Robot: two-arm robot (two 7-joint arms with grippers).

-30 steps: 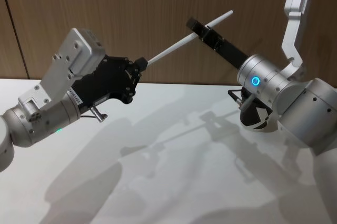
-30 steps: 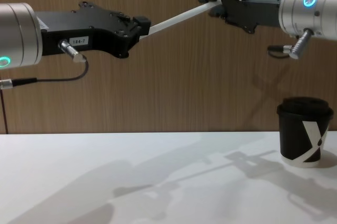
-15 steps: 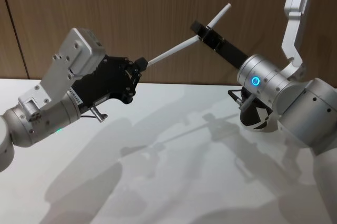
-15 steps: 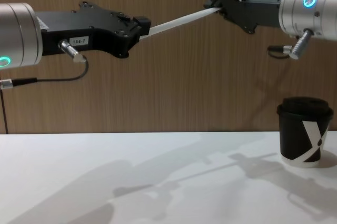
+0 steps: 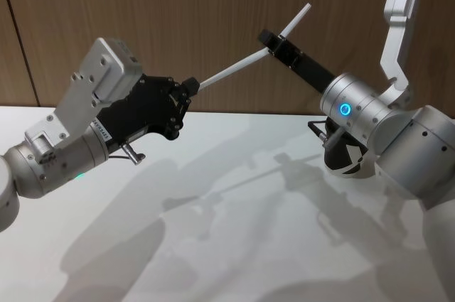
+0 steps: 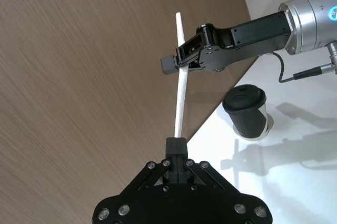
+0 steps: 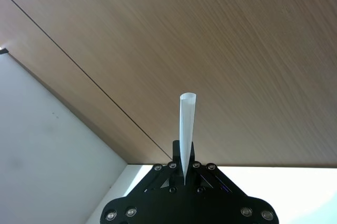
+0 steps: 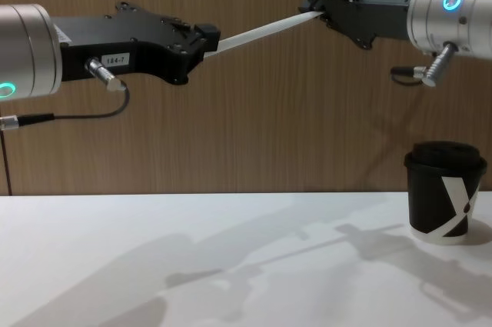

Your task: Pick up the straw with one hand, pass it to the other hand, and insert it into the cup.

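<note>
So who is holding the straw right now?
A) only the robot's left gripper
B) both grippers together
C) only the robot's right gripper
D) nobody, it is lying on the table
B: the straw stretches through the air, with one end pinched in the left gripper and a spot near its other end pinched in the right gripper.

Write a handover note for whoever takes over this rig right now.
Left pincer, labelled 184-7: shut on one end of the long thin white straw, held in the air.
Right pincer: shut on the straw near its other end.
Small black lidded paper cup: upright on the white table, on the robot's right.
Done: straw picked up, both pincers grip it.
To do: left pincer lets go, right pincer puts straw into cup.
</note>
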